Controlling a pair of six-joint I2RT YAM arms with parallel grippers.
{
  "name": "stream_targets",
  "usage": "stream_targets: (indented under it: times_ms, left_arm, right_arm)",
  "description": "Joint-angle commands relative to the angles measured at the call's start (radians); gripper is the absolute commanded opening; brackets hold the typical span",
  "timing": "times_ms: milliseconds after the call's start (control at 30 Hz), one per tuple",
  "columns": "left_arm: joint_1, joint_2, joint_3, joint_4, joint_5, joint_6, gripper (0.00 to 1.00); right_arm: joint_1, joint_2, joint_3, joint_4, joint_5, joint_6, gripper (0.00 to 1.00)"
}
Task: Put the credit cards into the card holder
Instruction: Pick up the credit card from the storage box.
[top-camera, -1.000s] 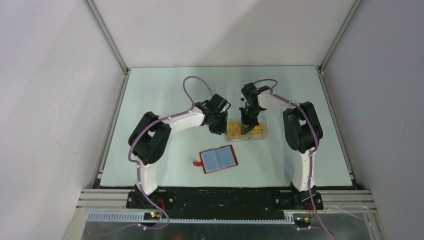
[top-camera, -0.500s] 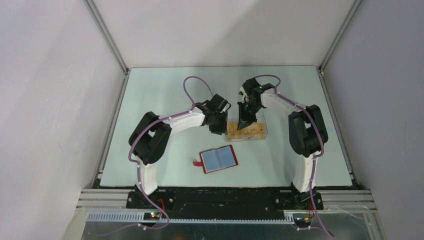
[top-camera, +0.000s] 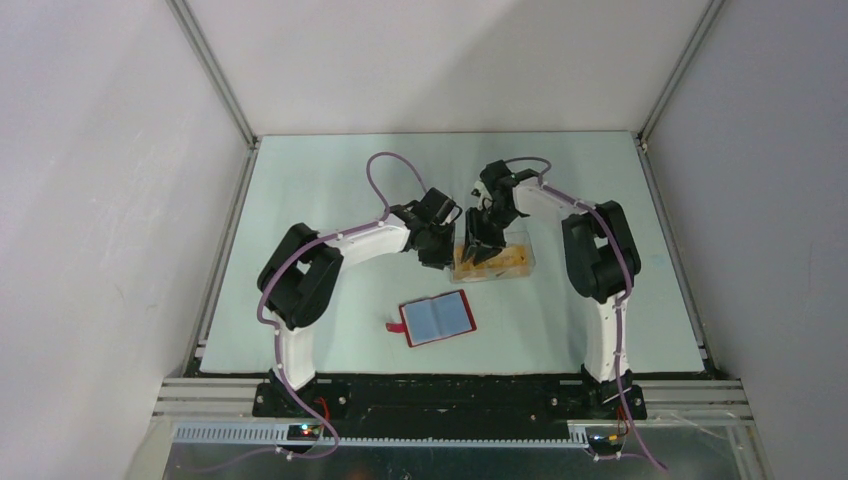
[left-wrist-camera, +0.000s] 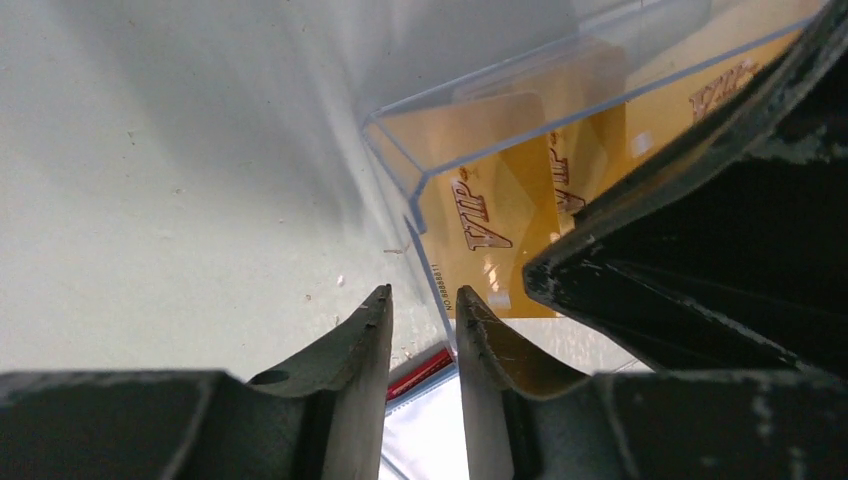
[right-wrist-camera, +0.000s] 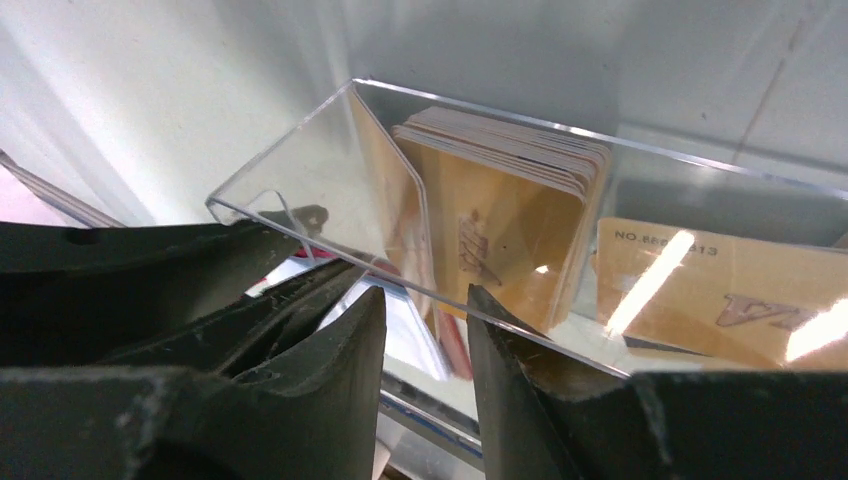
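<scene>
**Currently: card pick in progress, 0 cards loaded**

L gripper (left-wrist-camera: 423, 300) is sitting at the left end of the clear box (right-wrist-camera: 300, 170). Its fingers are nearly closed, w/ the box's corner wall running down between them. Whether the pads are actually nipping that wall cannot be told.

R gripper (right-wrist-camera: 425, 300) is reaching in at the same end, jaws narrowed to a slim gap astride the box's near wall. No card is clearly being held, so grasp status also cannot be told.

All visible credit cards (right-wrist-camera: 500, 225) are sitting inside the box. One stack is standing on edge just beside the end wall; at least one more is lying flat further along.

The card holder (top-camera: 437, 318) is lying open on the table (top-camera: 320, 200), blue-grey inside up, red tab (top-camera: 391, 325) pointing left. It is near the box but apart from it, w/ no card showing in it.

Status (judgement): nothing is loaded yet. Pick, transfer and insertion are all pending for every card.

Change vs. earlier frames: R gripper is working leftward along the box, from approx. mid-box to the left end, closing on L gripper. L arm, box and holder are keeping pos.
</scene>
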Motion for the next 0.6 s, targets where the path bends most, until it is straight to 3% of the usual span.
stream_targets:
  times_ms: [0,100,300,467,567]
  left_arm:
    - [-0.009,-0.001,0.027,-0.003,-0.005,-0.003,0.32]
    - [-0.008,-0.001,0.032,-0.003,-0.001,0.003,0.25]
    - [-0.009,0.001,0.041,-0.003,0.017,0.020,0.20]
    - [-0.009,-0.023,0.045,-0.004,0.008,0.029,0.20]
    - [-0.007,-0.086,0.025,-0.004,-0.026,0.032,0.29]
  right_arm:
    - [0.008,0.052,0.077,0.010,-0.047,0.009,0.40]
    - [0.016,0.095,0.119,-0.003,-0.074,0.012,0.38]
    - [0.026,0.111,0.129,0.030,-0.155,0.027,0.23]
    - [0.033,0.130,0.129,0.016,-0.153,0.021,0.14]
    - [0.041,0.121,0.116,0.004,-0.100,0.005,0.02]
